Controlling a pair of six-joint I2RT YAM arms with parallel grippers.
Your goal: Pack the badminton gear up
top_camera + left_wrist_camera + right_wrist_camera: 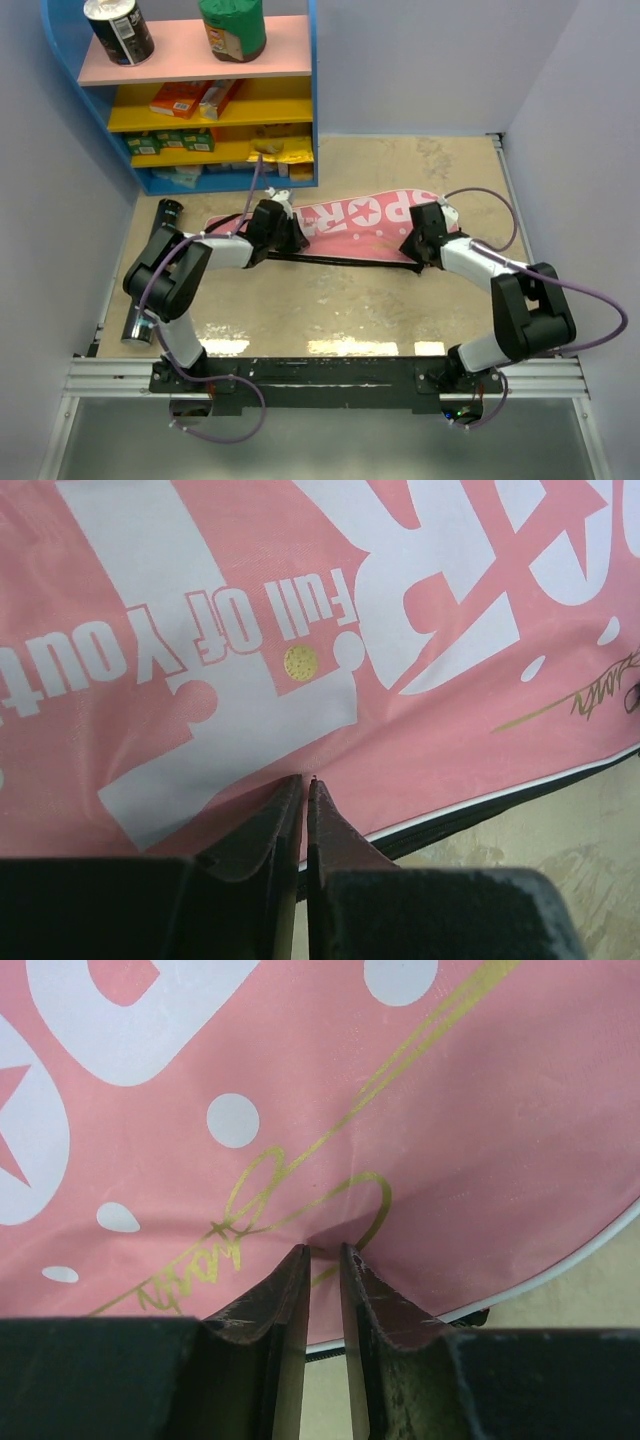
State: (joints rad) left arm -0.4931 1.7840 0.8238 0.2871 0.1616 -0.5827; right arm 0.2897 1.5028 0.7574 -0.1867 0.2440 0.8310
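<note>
The pink racket cover (360, 228) with white "SPORT" lettering and a black edge lies flat across the middle of the table. My left gripper (290, 234) is at its left part, shut on a pinch of the pink fabric (420, 740) near the black edge; its fingertips (312, 792) nearly touch. My right gripper (420, 246) is at the cover's right end, slightly open at the fabric (330, 1160) over the gold signature. The long black tube (150, 270) lies at the left, beside the left arm. No rackets show.
A blue shelf unit (312, 100) stands at the back left with snack cans (118, 30) on top and boxes (185, 98) on its yellow shelves. Grey walls close in left and right. The arm rail (320, 372) runs along the near edge.
</note>
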